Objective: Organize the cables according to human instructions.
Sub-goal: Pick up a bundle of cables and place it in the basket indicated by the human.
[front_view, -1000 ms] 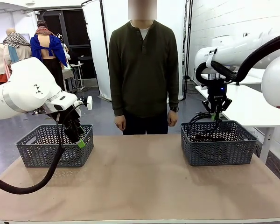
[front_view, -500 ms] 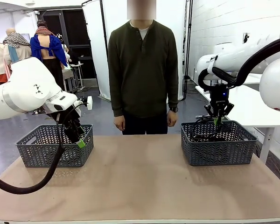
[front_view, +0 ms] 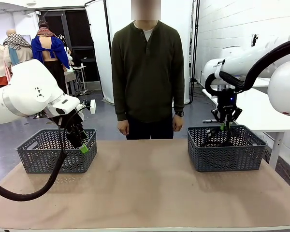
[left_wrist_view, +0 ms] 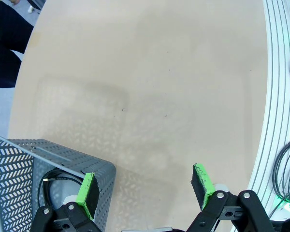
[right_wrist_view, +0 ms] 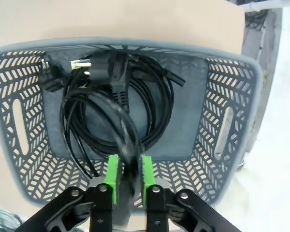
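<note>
The surface (front_view: 145, 188) carries a grey basket at each far corner; the right basket (front_view: 225, 147) holds the cables (right_wrist_view: 117, 108), coiled flat on its floor. Directly above it hangs the right gripper (front_view: 224, 126), jaws narrow with a blurred black strand between the pads, running straight down to the coil; whether they pinch it I cannot tell. The left gripper (left_wrist_view: 147, 191), jaws wide and empty, hangs by the left basket (front_view: 56, 151), where another cord lies.

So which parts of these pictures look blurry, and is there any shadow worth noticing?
Right wrist view: the cable between the right gripper pads is smeared by motion, while the coils in the basket are sharp. Left wrist view: a faint lattice shadow lies on the table.
</note>
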Motion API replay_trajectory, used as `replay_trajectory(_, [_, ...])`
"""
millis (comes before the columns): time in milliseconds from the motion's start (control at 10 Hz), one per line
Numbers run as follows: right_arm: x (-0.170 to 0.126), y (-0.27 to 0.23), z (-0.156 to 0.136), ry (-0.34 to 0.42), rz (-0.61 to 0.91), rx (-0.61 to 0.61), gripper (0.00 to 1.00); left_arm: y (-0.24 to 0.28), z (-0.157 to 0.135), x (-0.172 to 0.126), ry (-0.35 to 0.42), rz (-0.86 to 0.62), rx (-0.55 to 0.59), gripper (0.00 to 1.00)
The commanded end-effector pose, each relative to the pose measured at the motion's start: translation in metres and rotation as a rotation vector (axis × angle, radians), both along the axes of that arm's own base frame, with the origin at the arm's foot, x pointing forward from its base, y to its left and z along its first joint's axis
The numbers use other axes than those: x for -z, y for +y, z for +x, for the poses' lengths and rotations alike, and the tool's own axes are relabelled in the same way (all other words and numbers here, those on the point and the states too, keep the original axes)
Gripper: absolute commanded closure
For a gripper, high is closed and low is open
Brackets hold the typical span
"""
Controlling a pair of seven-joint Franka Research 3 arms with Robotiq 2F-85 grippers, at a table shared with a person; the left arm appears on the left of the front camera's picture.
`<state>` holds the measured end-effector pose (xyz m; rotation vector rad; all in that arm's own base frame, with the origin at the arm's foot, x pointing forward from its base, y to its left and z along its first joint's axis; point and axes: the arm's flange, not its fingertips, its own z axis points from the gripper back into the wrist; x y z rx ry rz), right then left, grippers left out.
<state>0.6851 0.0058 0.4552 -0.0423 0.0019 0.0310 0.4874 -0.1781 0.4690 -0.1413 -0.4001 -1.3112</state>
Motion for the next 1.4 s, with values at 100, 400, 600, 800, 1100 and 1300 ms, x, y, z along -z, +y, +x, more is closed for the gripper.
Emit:
replay_trajectory(100, [0.003, 0.000, 0.001, -0.035, 0.013, 0.049, 0.03, 0.000, 0.000, -0.001, -0.001, 0.001, -0.002, 0.00])
replay_trajectory(400, [-0.004, 0.001, 0.002, -0.035, 0.016, 0.070, 0.00, 0.000, 0.000, -0.001, -0.001, 0.001, -0.002, 0.00])
replay_trajectory(600, [-0.007, 0.002, 0.001, -0.025, 0.004, 0.067, 0.00, 0.000, 0.000, -0.001, -0.001, 0.001, -0.002, 0.00])
replay_trajectory(800, [-0.007, 0.005, 0.003, -0.013, 0.000, 0.120, 0.00, 0.000, 0.000, -0.001, -0.001, 0.001, -0.002, 0.00])
replay_trajectory(1100, [-0.005, 0.000, 0.002, -0.026, 0.004, 0.057, 0.00, 0.000, 0.000, -0.001, -0.001, 0.001, -0.002, 0.00])
replay_trajectory(1300, [-0.005, 0.000, 0.002, -0.026, 0.004, 0.057, 0.00, 0.000, 0.000, -0.001, -0.001, 0.001, -0.002, 0.00])
